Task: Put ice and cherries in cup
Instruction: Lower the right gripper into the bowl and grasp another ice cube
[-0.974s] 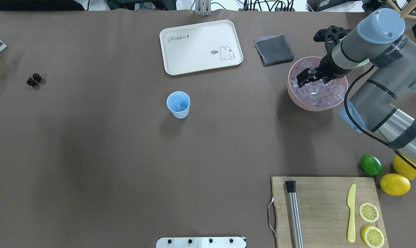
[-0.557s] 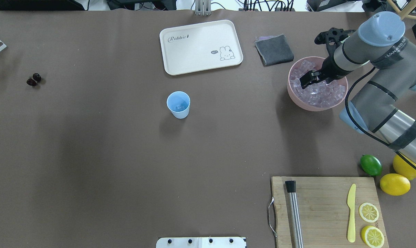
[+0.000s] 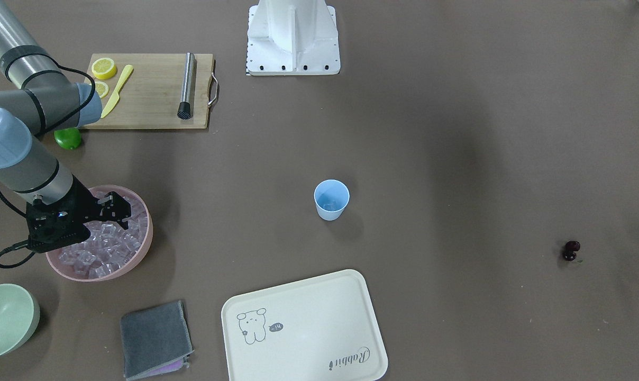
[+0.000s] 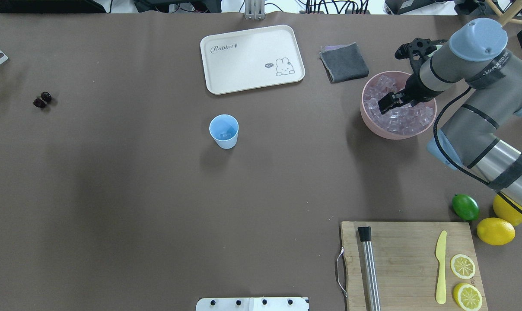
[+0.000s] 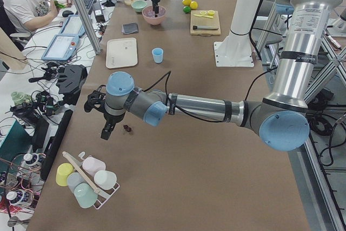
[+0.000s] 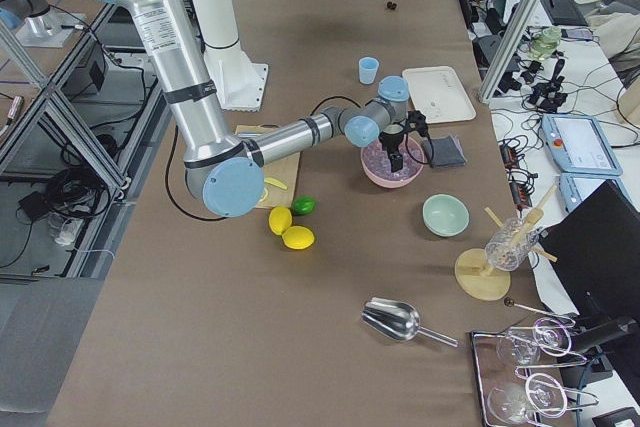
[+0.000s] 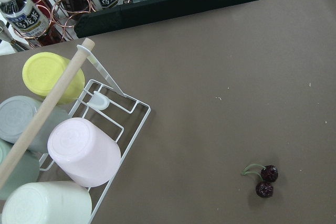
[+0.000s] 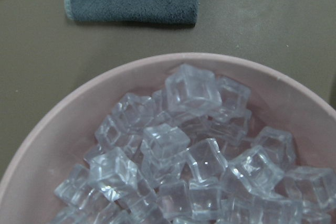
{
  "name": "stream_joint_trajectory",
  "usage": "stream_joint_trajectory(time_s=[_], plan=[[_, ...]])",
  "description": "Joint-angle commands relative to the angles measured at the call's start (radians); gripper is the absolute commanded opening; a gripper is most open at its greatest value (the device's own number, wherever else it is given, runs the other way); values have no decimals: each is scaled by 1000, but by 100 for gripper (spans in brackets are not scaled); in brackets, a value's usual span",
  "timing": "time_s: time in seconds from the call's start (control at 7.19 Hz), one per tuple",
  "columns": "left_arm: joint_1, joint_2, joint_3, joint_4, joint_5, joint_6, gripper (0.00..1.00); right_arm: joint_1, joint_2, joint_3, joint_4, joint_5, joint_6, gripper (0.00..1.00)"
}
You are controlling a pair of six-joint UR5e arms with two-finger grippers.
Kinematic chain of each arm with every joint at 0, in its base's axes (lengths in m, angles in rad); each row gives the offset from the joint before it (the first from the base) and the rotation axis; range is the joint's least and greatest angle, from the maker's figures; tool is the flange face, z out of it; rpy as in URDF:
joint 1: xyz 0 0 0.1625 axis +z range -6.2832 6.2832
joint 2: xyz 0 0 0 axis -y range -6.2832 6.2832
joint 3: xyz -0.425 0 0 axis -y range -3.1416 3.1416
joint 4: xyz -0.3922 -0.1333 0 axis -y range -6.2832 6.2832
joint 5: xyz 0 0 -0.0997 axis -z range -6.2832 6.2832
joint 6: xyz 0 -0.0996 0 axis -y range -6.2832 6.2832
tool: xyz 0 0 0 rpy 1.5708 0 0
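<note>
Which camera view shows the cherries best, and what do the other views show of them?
The left wrist-mounted view: the cherries appear largest there, two glossy dark fruits with a green stem. The overhead and front-facing views show a tiny dark pair; the side views, a speck.

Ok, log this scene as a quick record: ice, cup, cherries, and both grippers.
ice: piled in the pink bowl
cup: upright, standing alone in the middle
cherries: on the table at the robot's left, not in the cup
right gripper: low over the ice; open or shut unclear
left gripper: above the table beside the cherries; state unclear
</note>
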Motion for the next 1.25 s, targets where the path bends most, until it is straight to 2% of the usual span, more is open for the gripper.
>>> stream_joint_trajectory(time_s=[0.0,0.28,0.56,0.84,1.11], plan=[[0,-5,9,2,0,0,97,-5,-2,-5,2,-14,-7,82],[0,-5,9,2,0,0,97,-6,-1,-4,1,-14,-9,74],[0,-5,11,0,0,2,97,-9,-1,-2,2,-15,-9,60],[0,1,18,-18,2,2,97,-9,-2,2,1,-15,-7,39],[0,7,15,-26,0,-1,97,-6,-4,10,1,-14,-7,29]])
